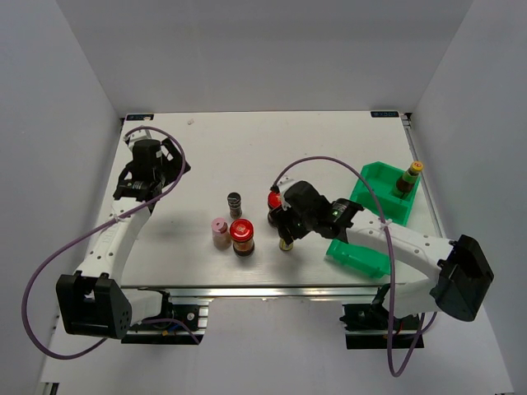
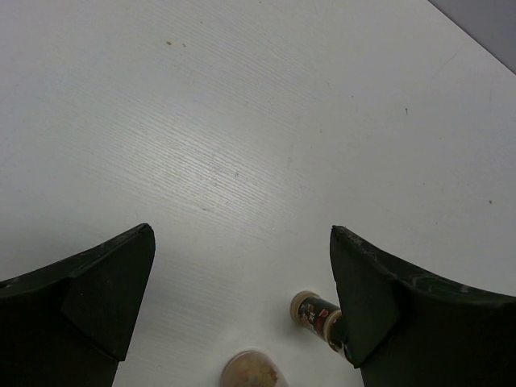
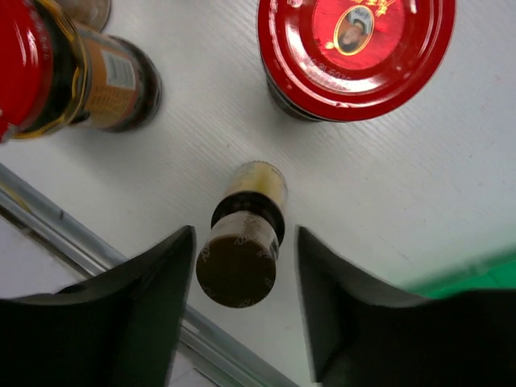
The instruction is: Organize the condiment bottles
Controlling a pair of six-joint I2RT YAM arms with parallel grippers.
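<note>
Where the tan-capped brown bottle [image 3: 238, 250] stands near the worktop's [image 1: 329, 140] near edge, by two red-lidded jars [image 3: 355, 48], the right fingers [image 3: 121, 322] straddle it, open. The left fingers [image 2: 89, 298] hang open far left.

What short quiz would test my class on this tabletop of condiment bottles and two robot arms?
1. True or false: the yellow-capped bottle stands inside the green bin.
2. Which item sits between the right gripper fingers? A. pink-capped jar B. small brown bottle C. grey shaker
3. How many red-lidded jars stand on the table?

Key: 1 true. 2 B. 3 two.
</note>
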